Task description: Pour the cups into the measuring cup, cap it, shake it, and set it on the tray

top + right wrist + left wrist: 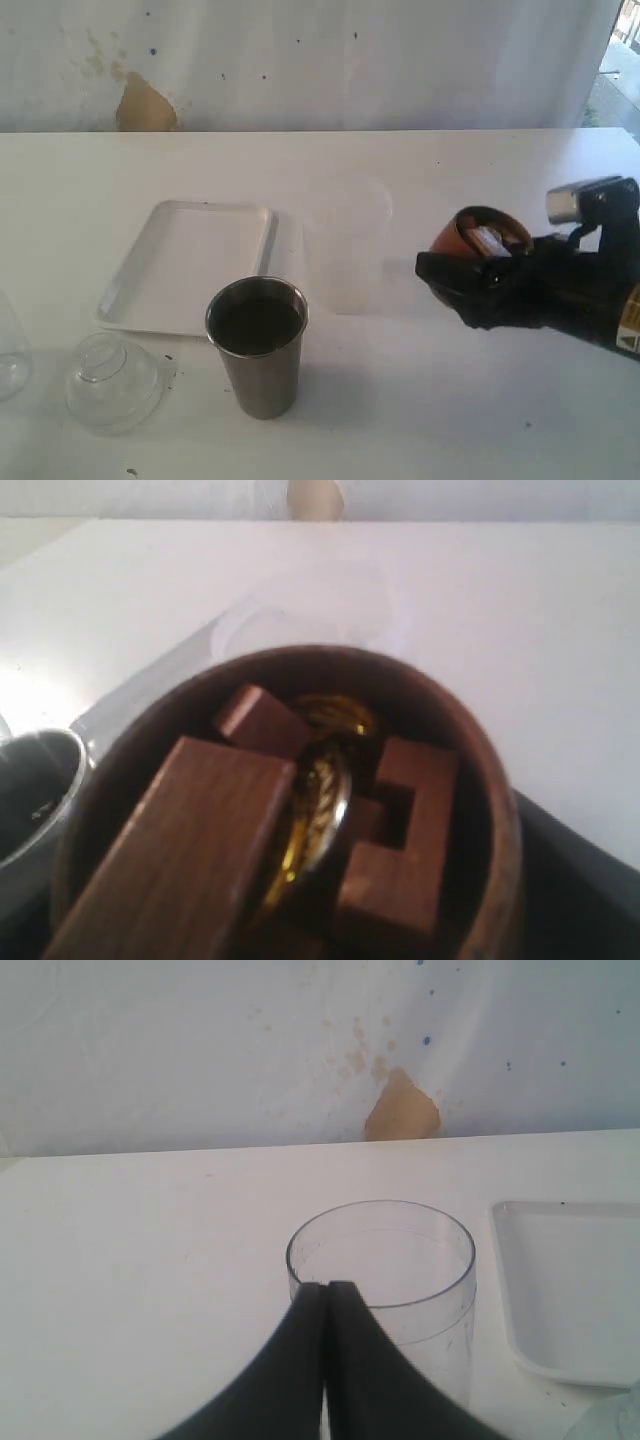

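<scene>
Two cups, exterior view: steel tumbler (258, 345) stands upright on the white table (420, 420); wooden cup (480, 232) is to its right, well apart.
Exterior view, right gripper (462, 262): black jaws clamped around the wooden cup; the cup is held clear of the table.
Exterior view, tray (185, 270): lies flat just behind the steel tumbler; a frosted cup (345, 255) stands beside its right edge and a clear domed lid (115, 382) near its front left corner.
Left wrist view, left gripper (325, 1295): jaws pressed together, grasping nothing.
Left wrist view, measuring cup (380, 1290): upright, just beyond the fingertips, with the tray beside it.
Right wrist view, wooden cup: holds brown wooden blocks (390, 840) and a shiny gold-coloured ring (318, 810); the steel tumbler shows beside it.
</scene>
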`<state>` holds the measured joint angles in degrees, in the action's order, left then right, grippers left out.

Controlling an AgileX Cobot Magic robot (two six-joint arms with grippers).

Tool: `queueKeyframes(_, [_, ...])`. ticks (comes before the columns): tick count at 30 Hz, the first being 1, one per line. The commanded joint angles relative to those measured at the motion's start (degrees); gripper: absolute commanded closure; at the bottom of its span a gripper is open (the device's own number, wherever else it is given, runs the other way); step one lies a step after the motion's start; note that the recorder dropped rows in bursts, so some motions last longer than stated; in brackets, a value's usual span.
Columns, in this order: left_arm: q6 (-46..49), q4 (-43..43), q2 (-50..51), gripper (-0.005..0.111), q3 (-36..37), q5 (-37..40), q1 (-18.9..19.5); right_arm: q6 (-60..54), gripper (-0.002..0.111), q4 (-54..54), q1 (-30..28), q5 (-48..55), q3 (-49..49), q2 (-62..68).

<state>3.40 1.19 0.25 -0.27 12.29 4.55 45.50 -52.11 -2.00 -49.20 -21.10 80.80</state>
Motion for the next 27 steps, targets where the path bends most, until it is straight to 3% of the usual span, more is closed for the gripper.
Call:
queueKeyframes(1, [0.1,0.1,-0.3,0.107,0.3,-0.7,-0.2,8.3,0.108,-3.4,5.9,8.4,-5.6,-9.8])
queueKeyframes(5, [0.1,0.1,-0.3,0.107,0.3,-0.7,-0.2,18.6,0.108,-12.5,14.0,15.3,-14.6,-15.6])
queueKeyframes(9, [0.1,0.1,-0.3,0.107,0.3,-0.7,-0.2,22.7,0.108,-12.6,21.4,18.4,-23.3,-15.1])
queueKeyframes(14, [0.1,0.1,-0.3,0.107,0.3,-0.7,-0.2,18.0,0.108,-13.1,33.8,10.1,-37.0,-3.1])
queueKeyframes(19, [0.1,0.1,-0.3,0.107,0.3,-0.7,-0.2,18.6,0.108,-17.1,46.9,31.0,-51.4,10.3])
queueKeyframes(22, [0.1,0.1,-0.3,0.107,0.3,-0.7,-0.2,17.7,0.108,-17.2,51.2,37.5,-60.3,18.7])
queueKeyframes(27, [0.1,0.1,-0.3,0.107,0.3,-0.7,-0.2,17.6,0.108,-17.1,51.6,41.8,-74.4,32.0])
